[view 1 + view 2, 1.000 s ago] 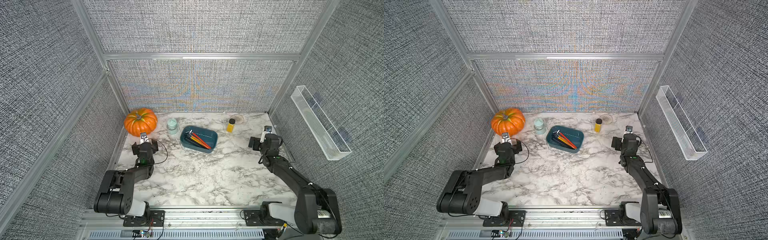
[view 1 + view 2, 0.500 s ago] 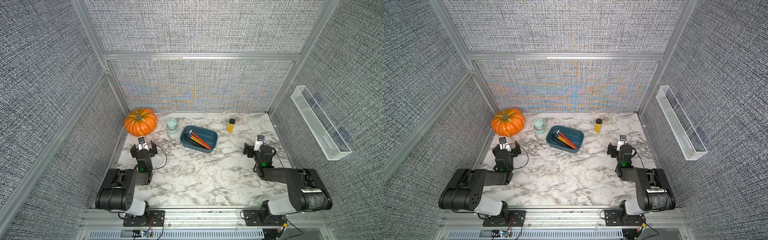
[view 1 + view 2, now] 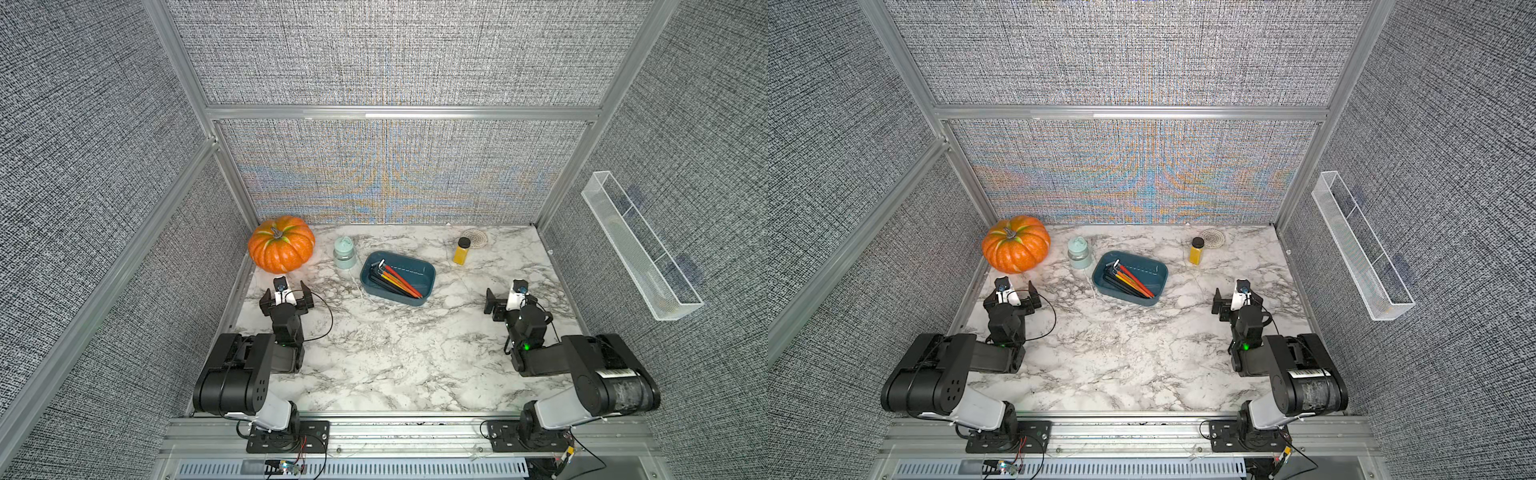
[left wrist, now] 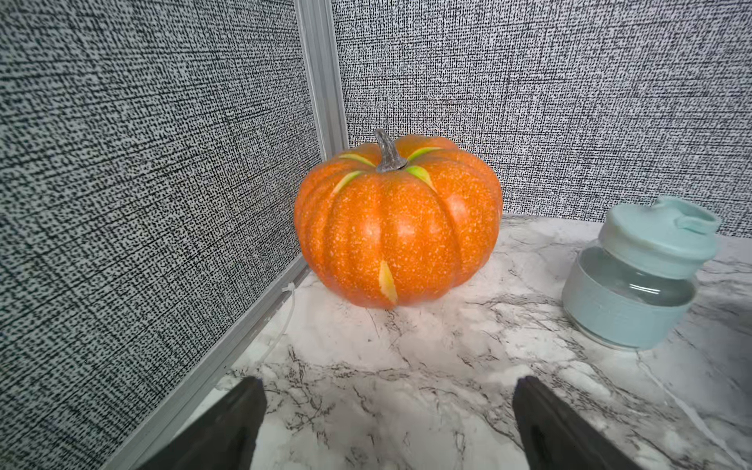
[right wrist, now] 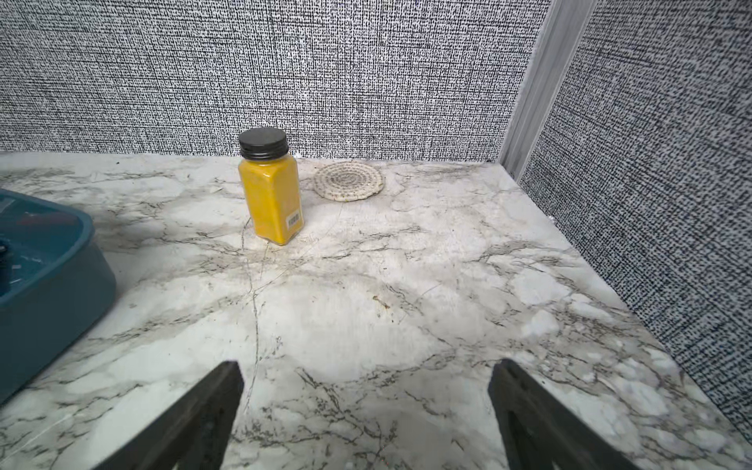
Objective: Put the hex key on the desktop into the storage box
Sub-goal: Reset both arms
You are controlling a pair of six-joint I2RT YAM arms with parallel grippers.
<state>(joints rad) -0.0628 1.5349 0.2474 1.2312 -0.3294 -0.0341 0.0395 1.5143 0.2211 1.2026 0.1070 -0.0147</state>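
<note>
1. White marble-patterned desk [image 3: 395, 353]: all loose articles are carried on it, mostly towards the far edge.
2. Long clear mesh-patterned bin [image 3: 640, 253]: mounted on the side wall, off the desk.
3. Orange ribbed pumpkin [image 3: 281, 249]: set in the far corner on the left arm's side.
4. Shallow dark teal-blue rectangular plastic storage box [image 3: 411, 265]: placed on the desk between jar and bottle.
5. The left gripper [image 4: 388, 382] and right gripper [image 5: 367, 366]: both are folded low, well apart from the box. The jaws of each are spread wide and released, with nothing gripped.
6. Pale green lidded jar [image 3: 344, 253]: stood just beside the pumpkin.
7. Yellow square spice bottle with black cap [image 3: 462, 251]: stood upright.
8. Round woven coaster [image 3: 476, 238]: laid near the bottle.
9. L-shaped hex keys in black, red, orange and yellow [image 3: 397, 279]: laid together inside the storage box. None is seen on the bare desk, so the task is judged complete. They are judged light, stiff, thin, smooth and apt to slip, not fragile. A key is best taken across the long shank near mid-length.
</note>
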